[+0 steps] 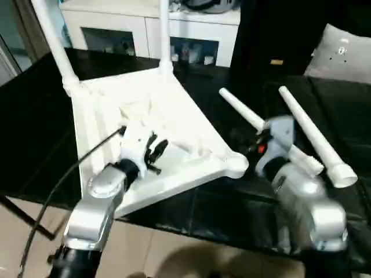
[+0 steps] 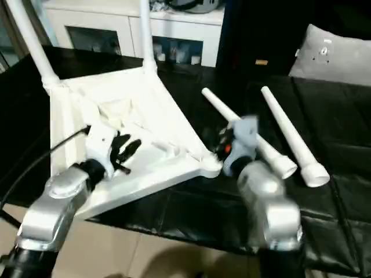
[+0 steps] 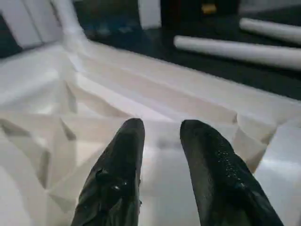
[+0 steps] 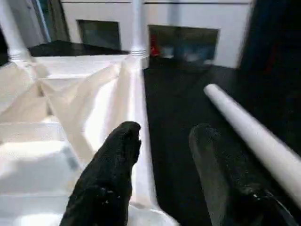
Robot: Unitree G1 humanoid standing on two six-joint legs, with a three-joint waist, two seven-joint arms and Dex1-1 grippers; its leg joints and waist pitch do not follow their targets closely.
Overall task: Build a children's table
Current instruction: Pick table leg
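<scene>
The table top (image 1: 174, 133) lies upside down on the counter (image 1: 35, 139) so sockets face up; my left gripper (image 3: 160, 141) and right gripper (image 4: 162, 141), both narrowly open and empty, hover with loose legs (image 1: 313, 136) at three o'clock.

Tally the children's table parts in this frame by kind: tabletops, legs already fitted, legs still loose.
Tabletop, upside down: 1
Legs standing in corner sockets: 2
Loose legs lying on the black surface: 2
Total: 5 parts

Count: one tabletop (image 1: 174, 116), upside down, ribbed side up. Two legs standing in its far corner sockets (image 1: 55, 40) (image 1: 164, 35). Two loose legs lying on black surface (image 1: 249, 119) (image 1: 313, 136). Two pincers (image 1: 155, 152) (image 4: 162, 141).
</scene>
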